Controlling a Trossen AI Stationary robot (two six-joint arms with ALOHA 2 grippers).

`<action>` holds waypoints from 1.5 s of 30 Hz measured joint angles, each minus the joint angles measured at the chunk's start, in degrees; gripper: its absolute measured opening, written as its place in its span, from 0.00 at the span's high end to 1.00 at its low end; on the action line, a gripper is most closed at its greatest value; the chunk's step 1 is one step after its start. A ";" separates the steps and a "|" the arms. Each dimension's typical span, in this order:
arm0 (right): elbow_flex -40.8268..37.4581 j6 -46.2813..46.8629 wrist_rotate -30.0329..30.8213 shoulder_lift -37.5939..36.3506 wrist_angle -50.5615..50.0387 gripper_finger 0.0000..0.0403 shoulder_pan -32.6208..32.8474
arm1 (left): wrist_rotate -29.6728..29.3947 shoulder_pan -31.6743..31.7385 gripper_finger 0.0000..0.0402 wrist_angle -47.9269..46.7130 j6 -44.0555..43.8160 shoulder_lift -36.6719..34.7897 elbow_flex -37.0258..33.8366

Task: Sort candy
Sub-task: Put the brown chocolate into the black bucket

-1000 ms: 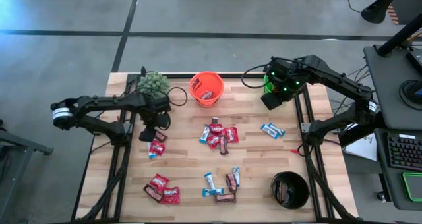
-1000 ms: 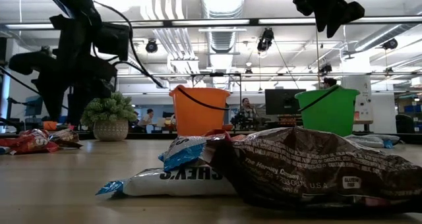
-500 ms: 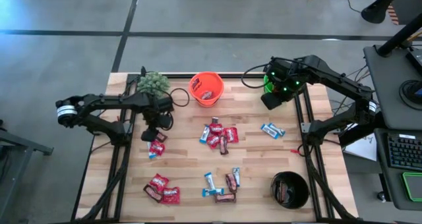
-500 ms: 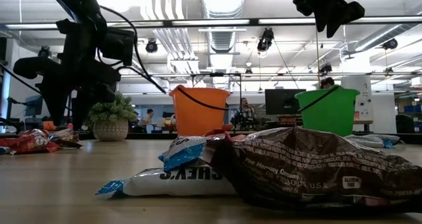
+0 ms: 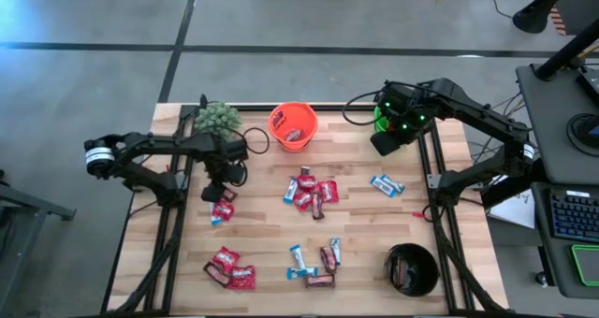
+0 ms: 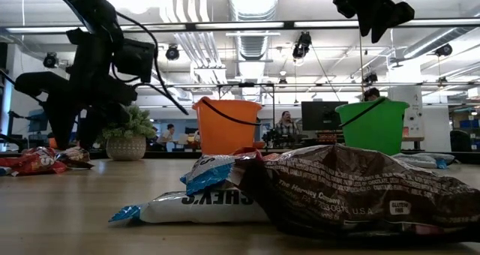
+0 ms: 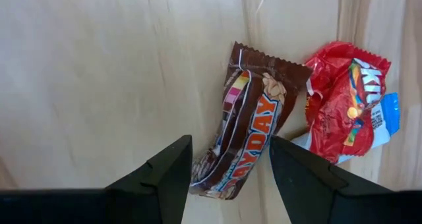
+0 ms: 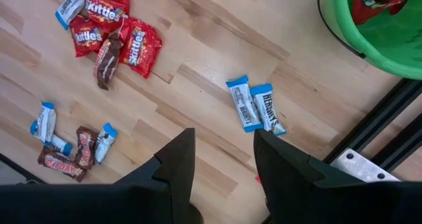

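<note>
1. While my left jaws [image 7: 224, 178] hang low over the worktop [image 5: 262, 234], they stand open and empty, with a brown bar [image 7: 247, 122] lying flat in the gap between the two fingers.
2. A red packet [image 7: 343, 109] lies just beside that bar and seems to touch its edge, with a bit of blue wrapper showing under it.
3. In the high view this pair [image 5: 223, 206] lies on the left part of the worktop, near the plant [image 5: 217, 118].
4. More candy lies in a middle heap [image 5: 309, 192], a front group [image 5: 316, 265], a red group at front left [image 5: 229, 269] and two blue-and-white bars [image 8: 256, 107] on the right.
5. The orange bucket [image 5: 293, 126] and black bucket [image 5: 412, 269] each hold some candy, and the green bucket [image 8: 372, 26] holds red packets.
6. My right jaws [image 8: 221, 161] hover high beside the green bucket, open and holding nothing.
7. I judge the step to be a grasp on the brown bar, which lies skewed to my fingers.
8. If I close as I am, one finger may catch only a corner and the slick wrapper could slip out.
9. The red packet sits so close that a finger could pinch it too or push it away, which would send mixed candy to one bucket.
10. Coming down too far would press my fingertips on the wood.
</note>
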 joint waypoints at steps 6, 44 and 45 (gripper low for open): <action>0.00 -0.18 0.01 0.00 0.00 0.64 0.00 | 0.00 0.00 0.54 0.03 -0.33 2.86 -0.07; 0.00 -2.80 0.00 0.00 -0.17 0.64 0.00 | -0.16 0.00 1.00 -9.93 -4.30 4.33 9.74; 0.00 -3.20 0.00 0.00 -0.17 0.64 -0.01 | -0.17 0.00 1.00 -10.56 -4.40 4.32 11.16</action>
